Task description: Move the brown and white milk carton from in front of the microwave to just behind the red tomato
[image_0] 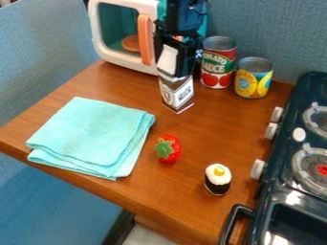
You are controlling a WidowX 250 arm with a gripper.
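In front of the white-and-teal toy microwave (131,65), a small brown-and-white gable-top carton (178,93) is above or on the brown wooden desk (211,124); whether its base touches the wood I cannot tell. It is probably light and fairly stiff, though thin walls could dent and smooth faces might slip. Opposite sides just below the slanted top look best for a gentle hold. The black two-finger hand (173,56) pinches its upper part. Its top is white, its lower sides dark with pale printed panels.
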